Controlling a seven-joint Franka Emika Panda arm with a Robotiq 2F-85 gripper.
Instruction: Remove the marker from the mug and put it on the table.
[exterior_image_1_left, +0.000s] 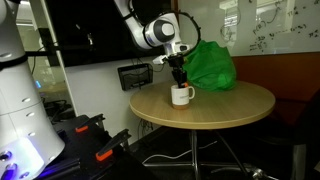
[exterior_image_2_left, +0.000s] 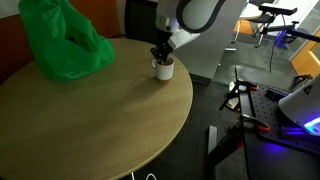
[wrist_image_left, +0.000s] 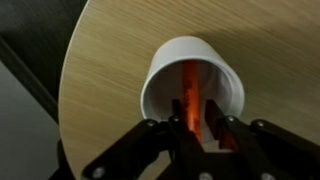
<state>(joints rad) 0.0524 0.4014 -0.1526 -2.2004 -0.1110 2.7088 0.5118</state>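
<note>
The white mug (wrist_image_left: 160, 70) stands on the round wooden table (wrist_image_left: 100, 70) near its edge. The orange-red marker (wrist_image_left: 187, 85) stands inside it, leaning on the wall. My gripper (wrist_image_left: 197, 125) reaches down into the mug's mouth, its two fingers close together on either side of the marker's upper part. In both exterior views the gripper (exterior_image_1_left: 178, 78) (exterior_image_2_left: 160, 55) hangs straight over the mug (exterior_image_1_left: 181, 95) (exterior_image_2_left: 164, 69); the marker's top shows there.
A large green bag (exterior_image_1_left: 212, 65) (exterior_image_2_left: 60, 45) lies on the table (exterior_image_1_left: 220, 105) (exterior_image_2_left: 90, 110) right behind the mug. A monitor stands beyond the table (exterior_image_1_left: 135, 75). Equipment and cables lie on the floor (exterior_image_2_left: 250, 110).
</note>
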